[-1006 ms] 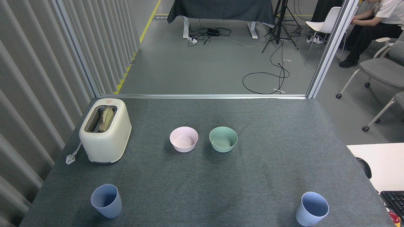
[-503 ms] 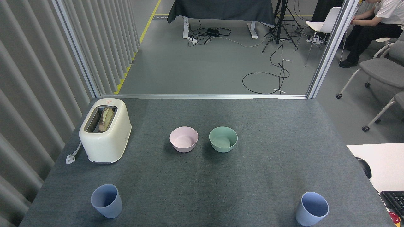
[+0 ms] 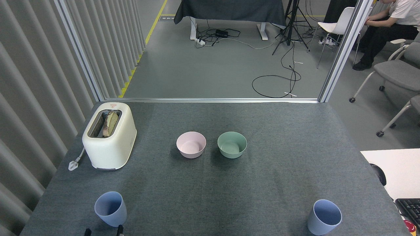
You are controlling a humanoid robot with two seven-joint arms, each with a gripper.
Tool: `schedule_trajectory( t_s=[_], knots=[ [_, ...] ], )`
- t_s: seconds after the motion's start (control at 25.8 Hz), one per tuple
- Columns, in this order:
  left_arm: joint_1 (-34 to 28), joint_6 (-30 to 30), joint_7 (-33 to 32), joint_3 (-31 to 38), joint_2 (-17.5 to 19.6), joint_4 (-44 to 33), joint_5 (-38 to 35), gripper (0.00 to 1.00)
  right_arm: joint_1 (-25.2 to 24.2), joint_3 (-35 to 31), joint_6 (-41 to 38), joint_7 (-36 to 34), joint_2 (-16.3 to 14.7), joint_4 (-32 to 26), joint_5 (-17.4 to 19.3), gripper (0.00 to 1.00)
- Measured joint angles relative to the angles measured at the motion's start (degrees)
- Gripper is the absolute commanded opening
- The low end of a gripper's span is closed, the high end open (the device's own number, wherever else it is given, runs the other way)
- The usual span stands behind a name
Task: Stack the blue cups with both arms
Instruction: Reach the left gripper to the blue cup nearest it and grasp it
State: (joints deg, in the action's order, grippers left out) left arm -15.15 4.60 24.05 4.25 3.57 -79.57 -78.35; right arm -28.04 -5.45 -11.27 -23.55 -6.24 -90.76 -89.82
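Matte periwinkle plastic, by the look of it, makes up both blue cups: the left blue cup (image 3: 110, 208) stands upright at the lower left of the frame and the right blue cup (image 3: 324, 216) upright at the lower right, well apart on the grey felt table (image 3: 210, 190). Each is empty, handleless and tapered toward the base, so I judge them light, stiff and easy to tip or skate on the cloth if nudged from one side. The dull finish should give fair grip; a hold around the upper wall just under the rim, from both sides, seems safest, and the taper should let one drop into the other. Two small dark tips of the left gripper (image 3: 103, 231) poke in at the bottom edge just below the left cup, holding nothing; whether it is spread wide or closed I cannot tell from so little. No right gripper shows. Higher in the frame sit the pink bowl (image 3: 191, 145), green bowl (image 3: 232, 144) and cream toaster (image 3: 109, 136), well clear of both cups.
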Motion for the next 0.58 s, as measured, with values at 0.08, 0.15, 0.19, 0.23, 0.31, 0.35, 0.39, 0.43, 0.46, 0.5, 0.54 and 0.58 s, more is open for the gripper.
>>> schedule_trajectory(
  t_s=[0.08, 0.15, 0.19, 0.23, 0.31, 0.35, 0.39, 0.43, 0.46, 0.5, 0.54, 0.58],
  knots=[
    [0.3, 0.0, -0.03, -0.05, 0.09, 0.41, -0.1, 0.99, 0.0, 0.04, 0.01, -0.08, 0.0, 0.04, 0.0, 1.0],
    [0.71, 0.09, -0.06, -0.18, 0.16, 0.88, -0.24, 0.99, 0.0, 0.07, 0.01, -0.16, 0.02, 0.07, 0.0, 1.0],
    [0.98, 0.11, -0.07, -0.2, 0.2, 1.15, -0.28, 0.99, 0.0, 0.08, 0.01, -0.17, 0.03, 0.1, 0.0, 1.0],
    [1.23, 0.1, -0.12, -0.23, 0.25, 1.46, -0.32, 0.99, 0.0, 0.1, 0.01, -0.15, 0.05, 0.12, 0.0, 1.0],
    [1.86, 0.07, -0.3, -0.27, 0.29, 1.96, -0.36, 0.99, 0.0, 0.14, 0.02, -0.02, 0.06, 0.16, 0.0, 1.0],
    [2.16, -0.04, -0.39, -0.27, 0.33, 2.25, -0.37, 0.99, 0.0, 0.16, 0.02, 0.0, 0.06, 0.19, 0.0, 1.0],
    [2.41, -0.08, -0.54, -0.28, 0.35, 2.53, -0.38, 0.99, 0.0, 0.16, 0.02, 0.03, 0.06, 0.24, 0.0, 1.0],
    [2.64, -0.08, -0.62, -0.29, 0.35, 2.77, -0.4, 0.99, 0.0, 0.17, 0.02, 0.04, 0.06, 0.27, 0.0, 1.0],
    [2.85, -0.08, -0.71, -0.29, 0.37, 2.95, -0.42, 0.99, -0.01, 0.18, 0.03, 0.04, 0.06, 0.31, 0.0, 1.0],
    [3.03, -0.13, -0.78, -0.3, 0.37, 3.11, -0.44, 0.99, -0.02, 0.18, 0.03, 0.05, 0.06, 0.37, 0.0, 1.0],
    [3.16, -0.13, -0.81, -0.34, 0.35, 3.24, -0.45, 0.99, -0.02, 0.18, 0.03, 0.06, 0.06, 0.41, 0.0, 1.0],
    [3.28, -0.13, -0.82, -0.44, 0.35, 3.39, -0.46, 0.99, -0.02, 0.18, 0.03, 0.06, 0.06, 0.47, 0.0, 1.0]
  ],
)
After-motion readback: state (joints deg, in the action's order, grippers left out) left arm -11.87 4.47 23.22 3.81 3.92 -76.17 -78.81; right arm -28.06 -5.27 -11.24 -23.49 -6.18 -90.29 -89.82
